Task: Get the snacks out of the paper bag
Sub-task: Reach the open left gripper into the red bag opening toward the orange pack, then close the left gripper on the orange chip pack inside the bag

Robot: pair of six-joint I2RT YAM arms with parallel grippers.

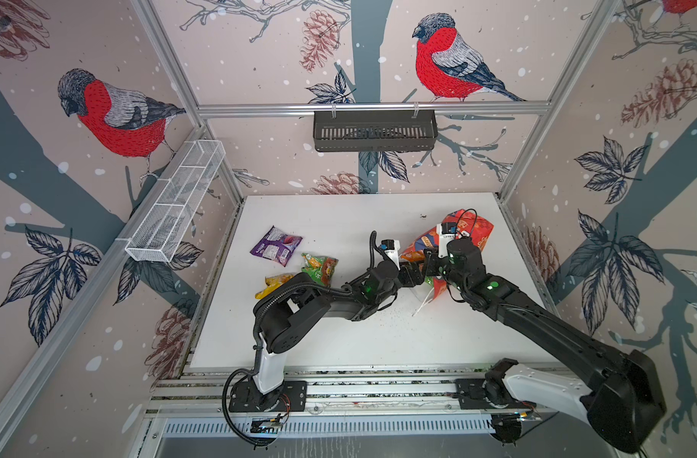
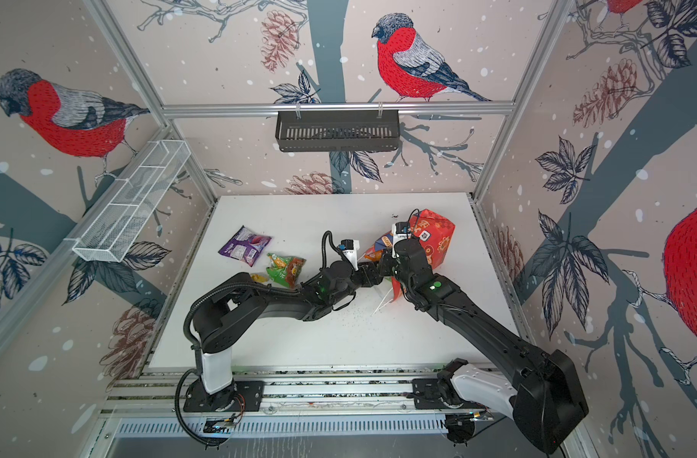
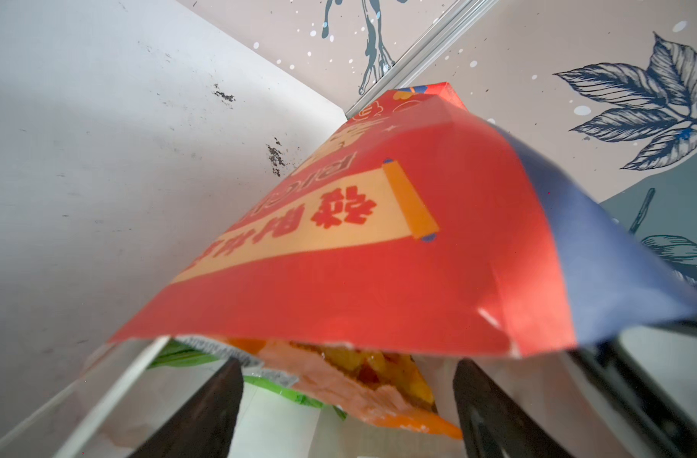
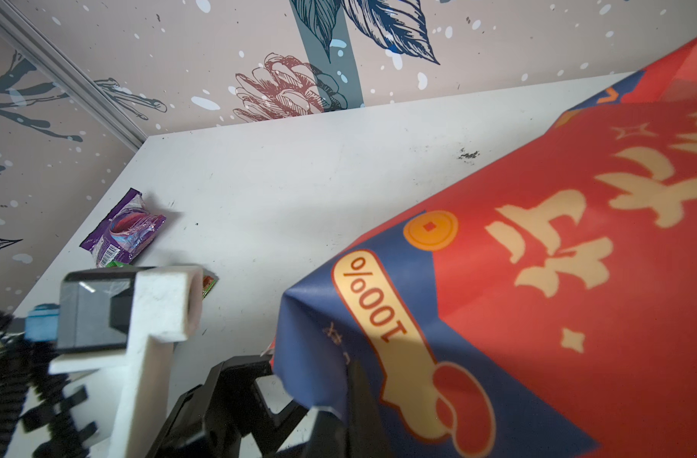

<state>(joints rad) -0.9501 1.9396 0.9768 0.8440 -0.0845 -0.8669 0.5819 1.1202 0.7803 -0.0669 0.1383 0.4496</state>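
The red paper bag (image 1: 463, 234) (image 2: 438, 238) lies tipped on the right of the white table, mouth toward the arms. My right gripper (image 4: 338, 400) (image 1: 432, 263) is shut on the blue edge of the bag's rim (image 4: 319, 357), holding the mouth up. My left gripper (image 3: 348, 400) (image 1: 416, 274) is open at the mouth. An orange packet (image 3: 362, 380) lies between its fingers, apart from both, with a green packet (image 3: 283, 390) under it. Outside the bag lie a purple packet (image 1: 276, 246) (image 4: 124, 230), a green-red packet (image 1: 319, 269) and a yellow packet (image 1: 273, 284) half hidden by the left arm.
A white cord handle (image 1: 424, 305) trails from the bag onto the table (image 1: 338, 341), with dark crumbs scattered beside it. A white wire basket (image 1: 176, 202) hangs on the left wall and a black basket (image 1: 374, 131) on the back rail. The two arms nearly meet at the bag.
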